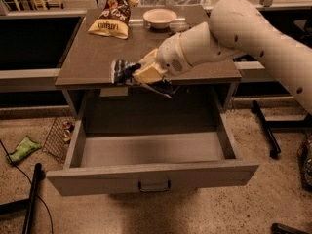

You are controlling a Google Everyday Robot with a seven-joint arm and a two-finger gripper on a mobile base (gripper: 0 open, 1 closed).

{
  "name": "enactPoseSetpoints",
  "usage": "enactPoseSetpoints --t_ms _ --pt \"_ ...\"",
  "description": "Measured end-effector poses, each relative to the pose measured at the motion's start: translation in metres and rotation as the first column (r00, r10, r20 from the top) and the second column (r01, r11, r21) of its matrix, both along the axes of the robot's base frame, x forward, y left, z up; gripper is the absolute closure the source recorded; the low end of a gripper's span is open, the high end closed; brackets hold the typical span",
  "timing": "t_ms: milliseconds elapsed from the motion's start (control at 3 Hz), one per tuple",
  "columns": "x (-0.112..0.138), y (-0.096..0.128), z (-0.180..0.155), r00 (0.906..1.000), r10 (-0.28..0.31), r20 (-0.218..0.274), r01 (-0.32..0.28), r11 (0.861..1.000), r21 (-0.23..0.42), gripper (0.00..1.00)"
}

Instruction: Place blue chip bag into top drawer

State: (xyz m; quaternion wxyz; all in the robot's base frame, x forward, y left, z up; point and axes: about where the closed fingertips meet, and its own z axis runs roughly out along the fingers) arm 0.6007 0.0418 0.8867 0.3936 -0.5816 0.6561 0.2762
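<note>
The blue chip bag (120,71) is held in my gripper (144,75) at the front edge of the table top, its crinkled end sticking out to the left. My gripper is shut on the bag, and my white arm reaches in from the right. The top drawer (151,178) stands pulled out below, its grey inside bare, with a small dark handle at the centre of its front panel. The bag hangs above the back of the drawer opening.
A yellow-and-brown chip bag (111,18) and a white bowl (160,17) sit at the back of the table top (92,57). A wire basket (59,137) and a green wrapper (23,147) lie on the floor at left. A black stand leg (265,130) is at right.
</note>
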Motion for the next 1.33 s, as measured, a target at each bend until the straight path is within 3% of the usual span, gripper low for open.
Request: enactPoseSetpoints --t_ms 333,667,1000,1333 --pt "-0.018 0.030 -0.037 0.9884 0.112 -0.102 -0.103 0.991 0.091 1.00" --pt "-0.018 0.030 -0.038 0.9884 0.112 -0.103 -0.103 0.991 0.091 1.00" --pt "-0.025 0.035 -0.072 0.9809 0.106 -0.163 -0.098 0.993 0.059 1.00" --pt "-0.030 0.044 -0.143 0.9606 0.122 -0.250 -0.123 0.992 0.014 1.00"
